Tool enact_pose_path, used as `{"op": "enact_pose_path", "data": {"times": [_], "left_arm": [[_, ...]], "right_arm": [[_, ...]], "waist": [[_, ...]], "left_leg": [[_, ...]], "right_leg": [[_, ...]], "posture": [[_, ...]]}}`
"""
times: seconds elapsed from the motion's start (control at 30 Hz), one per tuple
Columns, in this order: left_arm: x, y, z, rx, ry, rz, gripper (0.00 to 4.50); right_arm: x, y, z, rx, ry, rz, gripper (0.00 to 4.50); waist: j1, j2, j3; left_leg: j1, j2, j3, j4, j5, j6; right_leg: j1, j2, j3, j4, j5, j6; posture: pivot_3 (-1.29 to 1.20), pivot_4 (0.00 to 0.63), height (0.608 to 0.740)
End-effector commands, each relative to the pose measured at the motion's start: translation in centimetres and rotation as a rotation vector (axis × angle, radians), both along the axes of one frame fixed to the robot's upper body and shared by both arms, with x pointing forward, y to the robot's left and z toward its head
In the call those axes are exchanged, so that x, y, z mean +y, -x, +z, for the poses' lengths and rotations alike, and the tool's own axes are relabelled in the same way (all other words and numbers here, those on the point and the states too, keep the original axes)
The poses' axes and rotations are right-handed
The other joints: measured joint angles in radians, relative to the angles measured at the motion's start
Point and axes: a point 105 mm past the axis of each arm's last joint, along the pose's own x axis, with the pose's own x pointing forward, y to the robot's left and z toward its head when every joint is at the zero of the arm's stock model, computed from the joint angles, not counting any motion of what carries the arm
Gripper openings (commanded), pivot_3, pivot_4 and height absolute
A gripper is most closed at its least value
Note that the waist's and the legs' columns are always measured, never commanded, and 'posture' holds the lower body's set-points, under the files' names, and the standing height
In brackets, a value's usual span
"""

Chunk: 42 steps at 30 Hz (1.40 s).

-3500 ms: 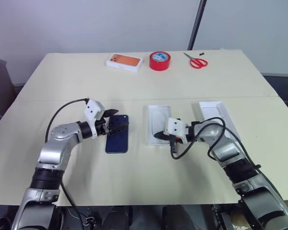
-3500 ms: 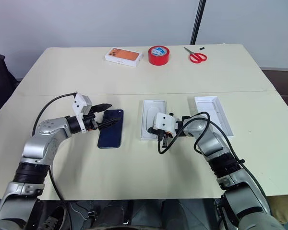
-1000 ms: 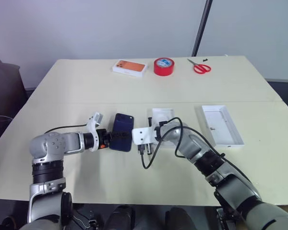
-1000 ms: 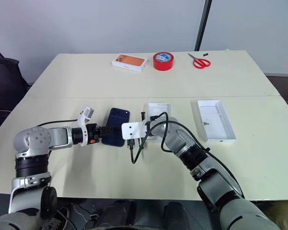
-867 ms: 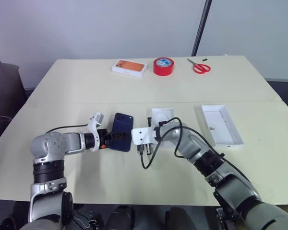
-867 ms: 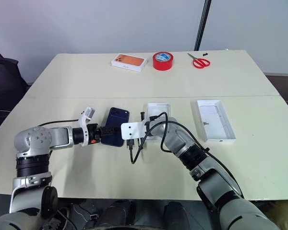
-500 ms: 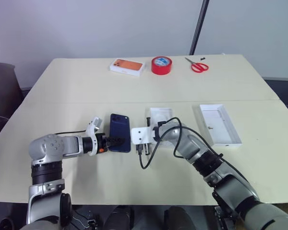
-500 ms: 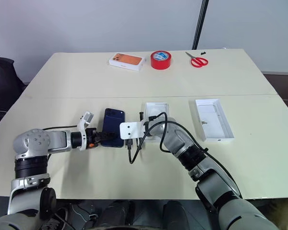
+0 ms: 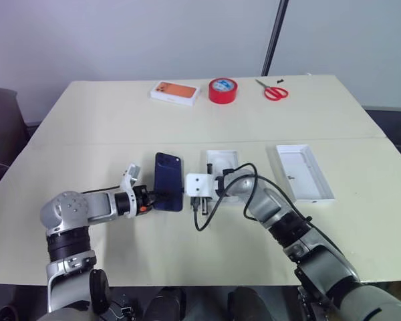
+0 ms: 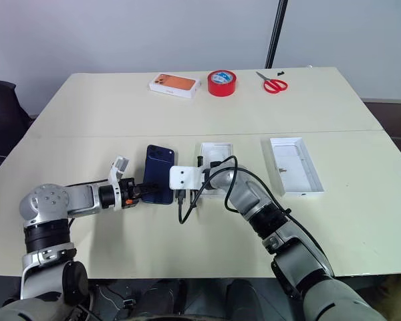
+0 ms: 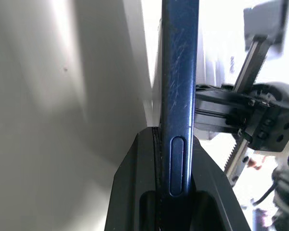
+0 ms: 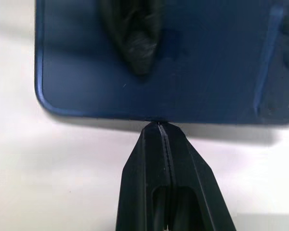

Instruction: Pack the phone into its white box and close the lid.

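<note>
The dark navy phone is tipped up off the cream table, its glossy back turned toward my right gripper. My left gripper is shut on the phone's left long edge, one finger lying across the back. My right gripper is shut, its tips touching the phone's opposite edge. The lid lies at the right, white inside facing up. A white insert with an oval recess lies just behind the right gripper, partly covered by the arm. The white box is in view.
An orange-topped white box, a red tape roll and red scissors lie along the table's far edge. A black pole rises behind them. A black cable loops from my right wrist onto the table.
My left gripper has closed on the phone's edge, and the phone now stands straighter. The right gripper stays shut against the phone's other edge.
</note>
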Motion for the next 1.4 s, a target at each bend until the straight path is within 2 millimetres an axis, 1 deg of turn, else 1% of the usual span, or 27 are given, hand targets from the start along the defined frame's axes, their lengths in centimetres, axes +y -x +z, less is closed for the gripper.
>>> {"op": "enact_pose_path", "data": {"times": [0.03, 0.07, 0.1, 0.13, 0.17, 0.27, 0.33, 0.4, 0.47, 0.53, 0.7, 0.73, 0.8, 0.83, 0.9, 0.93, 1.0, 1.17, 1.3, 1.37, 1.4], "left_arm": [[0.5, -1.0, 2.5, -0.166, 0.057, 0.065, 0.00], [0.4, -1.0, 3.3, -0.217, 0.085, 0.074, 0.00], [0.4, -1.0, 3.9, -0.276, 0.081, 0.082, 0.00], [0.3, -0.9, 4.1, -0.299, 0.083, 0.079, 0.00], [0.2, -0.7, 4.1, -0.299, 0.088, 0.070, 0.00], [-0.2, -0.6, 4.1, -0.316, 0.083, 0.060, 0.00], [-0.6, -0.3, 4.1, -0.312, 0.092, 0.034, 0.00], [-0.9, -0.2, 4.3, -0.323, 0.099, 0.015, 0.00], [-1.0, -0.3, 4.2, -0.332, 0.076, 0.014, 0.00], [-1.1, -0.3, 4.2, -0.332, 0.079, 0.008, 0.00], [-1.7, -0.4, 4.2, -0.342, 0.076, -0.015, 0.00], [-1.8, -0.4, 4.3, -0.340, 0.086, -0.020, 0.00], [-1.9, -0.4, 4.3, -0.337, 0.095, -0.023, 0.00], [-1.9, -0.4, 4.3, -0.334, 0.100, -0.023, 0.00], [-2.1, -0.4, 4.3, -0.330, 0.105, -0.028, 0.00], [-2.2, -0.4, 4.4, -0.329, 0.106, -0.031, 0.00], [-2.4, -0.3, 4.5, -0.328, 0.118, -0.042, 0.00], [-2.3, -0.2, 4.3, -0.314, 0.120, -0.041, 0.00], [-2.7, 0.1, 4.3, -0.314, 0.123, -0.054, 0.00], [-2.8, 0.1, 4.3, -0.316, 0.121, -0.054, 0.00], [-2.9, 0.2, 4.3, -0.319, 0.125, -0.055, 0.00]], "right_arm": [[1.2, 1.1, 6.2, 0.107, -0.307, 0.042, 0.25], [0.5, 1.4, 6.9, 0.140, -0.352, 0.063, 0.53], [-0.4, 1.7, 7.1, 0.108, -0.352, 0.091, 0.83], [-1.1, 1.8, 6.9, 0.065, -0.327, 0.106, 1.38], [-1.9, 1.6, 6.2, 0.039, -0.278, 0.094, 1.88], [-3.1, 2.5, 5.9, 0.078, -0.304, 0.124, 3.48], [-4.2, 3.2, 5.5, 0.094, -0.274, 0.139, 4.39], [-5.1, 3.6, 5.3, 0.090, -0.246, 0.143, 4.39], [-6.4, 4.1, 4.7, 0.059, -0.191, 0.148, 4.39], [-7.3, 4.4, 4.5, 0.055, -0.176, 0.145, 4.39], [-9.0, 5.4, 2.5, 0.060, -0.100, 0.143, 4.39], [-9.3, 5.4, 2.1, 0.059, -0.089, 0.138, 4.16], [-9.6, 5.1, 1.6, 0.058, -0.088, 0.117, 3.50], [-9.8, 5.0, 1.4, 0.058, -0.091, 0.106, 3.07], [-10.0, 4.8, 1.2, 0.051, -0.085, 0.093, 1.94], [-10.0, 4.6, 1.2, 0.042, -0.089, 0.084, 1.51], [-10.0, 4.6, 1.2, 0.046, -0.093, 0.086, 1.51], [-10.4, 4.3, 0.5, 0.063, -0.077, 0.068, 1.51], [-10.4, 4.2, 0.2, 0.070, -0.067, 0.066, 1.51], [-10.6, 4.0, -0.3, 0.064, -0.040, 0.060, 0.94], [-10.7, 3.9, -0.5, 0.068, -0.035, 0.060, 0.51]], "waist": [[-0.002, -0.002, 0.002], [-0.002, -0.003, 0.003], [0.000, -0.004, 0.003], [0.000, -0.005, 0.004], [0.004, -0.006, 0.004], [0.009, -0.006, 0.004], [0.007, -0.006, 0.006], [0.004, -0.006, 0.007], [0.000, -0.007, 0.007], [0.001, -0.007, 0.008], [0.000, -0.009, 0.009], [0.001, -0.009, 0.009], [0.000, -0.009, 0.010], [0.000, -0.009, 0.010], [0.001, -0.010, 0.010], [0.002, -0.010, 0.010], [0.003, -0.010, 0.011], [0.004, -0.010, 0.011], [0.004, -0.010, 0.011], [0.004, -0.010, 0.011], [0.003, -0.010, 0.011]], "left_leg": [[-0.001, 0.000, 0.000, 0.000, 0.000, -0.001], [-0.002, 0.001, 0.000, 0.000, 0.001, -0.001], [-0.003, 0.001, 0.000, -0.001, 0.001, -0.001], [-0.005, 0.001, 0.000, -0.001, 0.001, -0.001], [-0.008, 0.001, 0.000, 0.000, 0.001, -0.001], [-0.015, 0.000, 0.000, 0.002, 0.001, -0.001], [-0.015, 0.000, 0.000, 0.001, 0.001, -0.001], [-0.016, 0.000, 0.000, 0.001, 0.001, -0.001], [-0.016, 0.000, 0.001, 0.002, 0.001, -0.001], [-0.016, 0.000, 0.001, 0.002, 0.001, -0.001], [-0.016, 0.001, 0.001, 0.002, 0.001, -0.001], [-0.016, 0.001, 0.001, 0.002, 0.001, -0.001], [-0.016, 0.000, 0.001, 0.002, 0.001, -0.001], [-0.016, 0.001, 0.001, 0.002, 0.001, -0.001], [-0.016, 0.001, 0.001, 0.002, 0.001, -0.001], [-0.016, 0.001, 0.001, 0.002, 0.001, 0.000], [-0.016, 0.001, 0.001, 0.002, 0.001, 0.000], [-0.016, 0.001, 0.001, 0.003, 0.001, -0.001], [-0.016, 0.001, 0.001, 0.003, 0.001, -0.001], [-0.016, 0.001, 0.001, 0.003, 0.001, -0.001], [-0.016, 0.001, 0.001, 0.003, 0.001, -0.001]], "right_leg": [[-0.001, 0.000, 0.000, 0.000, 0.000, 0.000], [-0.002, 0.001, 0.000, 0.000, 0.000, 0.000], [-0.003, 0.001, 0.000, 0.000, 0.000, 0.000], [-0.004, 0.001, -0.001, 0.000, 0.000, 0.000], [-0.006, 0.000, -0.001, -0.001, 0.000, 0.000], [-0.013, 0.000, -0.001, 0.000, 0.000, 0.000], [-0.014, 0.000, 0.000, 0.001, 0.000, 0.000], [-0.015, 0.000, 0.000, 0.001, 0.000, 0.000], [-0.015, 0.000, 0.000, 0.001, 0.001, -0.001], [-0.015, 0.000, 0.000, 0.001, 0.001, -0.001], [-0.015, 0.000, 0.000, 0.001, 0.001, -0.001], [-0.015, 0.000, 0.000, 0.001, 0.001, -0.001], [-0.015, 0.000, 0.000, 0.001, 0.001, -0.001], [-0.015, 0.000, 0.000, 0.001, 0.001, -0.001], [-0.015, 0.000, 0.000, 0.001, 0.001, -0.001], [-0.015, 0.000, 0.000, 0.001, 0.001, -0.001], [-0.015, 0.000, 0.000, 0.001, 0.001, -0.001], [-0.014, 0.000, 0.000, 0.001, 0.001, -0.001], [-0.014, 0.000, 0.000, 0.001, 0.001, -0.001], [-0.014, 0.000, 0.000, 0.001, 0.001, -0.001], [-0.014, 0.000, 0.000, 0.001, 0.001, -0.001]], "posture": [[0.00, 0.150, 0.740], [0.00, 0.150, 0.740], [0.00, 0.150, 0.740], [0.00, 0.150, 0.740], [0.00, 0.150, 0.740], [0.00, 0.150, 0.740], [0.00, 0.150, 0.740], [0.00, 0.150, 0.740], [0.00, 0.150, 0.740], [0.00, 0.150, 0.740], [0.00, 0.150, 0.740], [0.00, 0.150, 0.740], [0.00, 0.150, 0.740], [0.00, 0.150, 0.740], [0.00, 0.150, 0.740], [0.00, 0.150, 0.740], [0.00, 0.150, 0.740], [0.00, 0.150, 0.740], [0.00, 0.150, 0.740], [0.00, 0.150, 0.740], [0.00, 0.150, 0.740]]}}
